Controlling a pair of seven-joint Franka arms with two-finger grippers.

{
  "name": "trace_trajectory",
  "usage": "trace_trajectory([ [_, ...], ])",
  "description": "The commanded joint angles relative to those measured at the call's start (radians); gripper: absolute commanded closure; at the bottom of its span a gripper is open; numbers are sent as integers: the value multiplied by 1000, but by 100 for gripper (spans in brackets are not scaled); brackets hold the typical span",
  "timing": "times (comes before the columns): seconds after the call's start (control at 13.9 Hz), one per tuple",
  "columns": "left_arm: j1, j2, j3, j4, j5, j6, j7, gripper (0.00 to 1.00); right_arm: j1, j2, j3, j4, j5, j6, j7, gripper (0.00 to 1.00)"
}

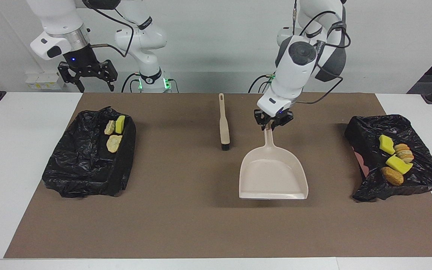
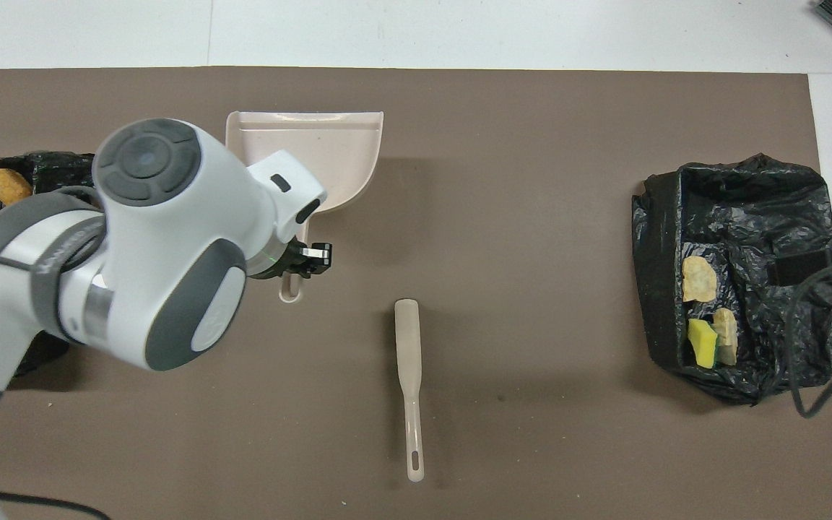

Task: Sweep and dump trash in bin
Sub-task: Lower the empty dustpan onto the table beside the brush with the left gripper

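My left gripper (image 1: 272,126) (image 2: 306,261) is shut on the handle of the empty beige dustpan (image 1: 273,175) (image 2: 329,148), which hangs low over the middle of the mat, beside the brush (image 1: 223,123) (image 2: 409,372). The trash lies in two black-lined bins. The bin (image 1: 420,176) (image 2: 51,170) at the left arm's end holds yellow sponge chunks (image 1: 387,144) and orange lumps (image 1: 392,175) (image 2: 9,185). The bin (image 1: 77,165) (image 2: 755,217) at the right arm's end holds a green-edged yellow sponge (image 1: 120,124) (image 2: 702,343) and tan lumps (image 1: 114,143) (image 2: 698,279). My right gripper (image 1: 94,86) waits open, raised above that bin.
A brown mat (image 1: 186,225) (image 2: 531,180) covers most of the white table (image 1: 13,168). The brush lies flat on it with its bristles pointing away from the robots. A black cable (image 2: 820,390) hangs over the bin at the right arm's end.
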Motion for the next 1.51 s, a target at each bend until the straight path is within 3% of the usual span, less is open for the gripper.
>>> trace_trajectory([
  [0.0, -37, 128, 19, 112, -33, 73, -95, 100, -9, -25, 6, -27, -14, -4, -24, 0],
  [0.29, -88, 163, 17, 103, -35, 144, -98, 100, -9, -25, 4, -27, -14, -9, -24, 0],
  [0.43, -151, 215, 20, 115, -33, 147, -101, 100, -9, -28, 4, -28, -14, -10, -24, 0],
  [0.72, -162, 266, 20, 129, -21, 157, -142, 100, -9, -37, 4, -41, -14, -9, -22, 0],
  [0.79, -151, 264, 20, 126, -26, 186, -170, 73, -9, -37, 4, -41, -14, -10, -22, 0],
  [0.86, -143, 258, 20, 121, -32, 208, -173, 1, -9, -37, 4, -41, -14, -9, -24, 0],
  [1.08, -139, 208, 38, 112, -30, 173, -171, 0, -9, -39, 6, -41, -11, -12, -24, 0],
  [1.44, -12, 154, 51, 117, -32, 96, -159, 0, -9, -39, 4, -41, -10, -13, -25, 0],
])
